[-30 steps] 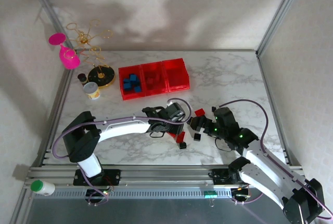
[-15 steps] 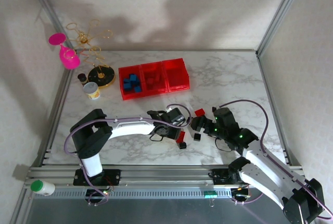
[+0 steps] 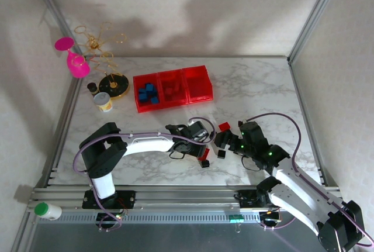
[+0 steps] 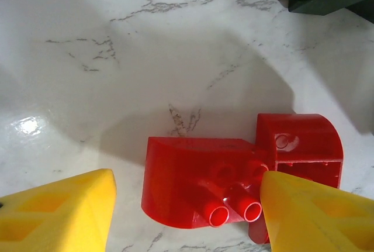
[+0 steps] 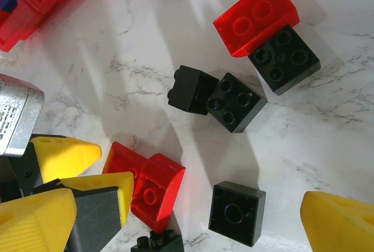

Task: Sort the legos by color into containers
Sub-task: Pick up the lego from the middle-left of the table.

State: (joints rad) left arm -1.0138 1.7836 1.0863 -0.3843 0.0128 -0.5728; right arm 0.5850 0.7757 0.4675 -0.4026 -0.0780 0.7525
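The marble table takes up most of the scene. The left arm reaches across it to the middle, and the right arm leans in from the other side, so the two wrists sit near each other.

Toward the back stands the row of three red bins. Blue bricks lie in the left bin and red bricks in the middle one.

The left gripper is down low with its yellow fingers spread wide, straddling a pair of red legos that touch each other on the tabletop. One finger overlaps the edge of the pair, though I can't tell whether it presses on it, and nothing is clamped.

The right gripper is spread wide too, grasping nothing. A black square brick lies flat on the marble between its fingertips.

Further out in the loose scatter, a red oblong brick lies studs up against a black four-stud brick. Nearby, two more black bricks touch each other, well apart from the bins.
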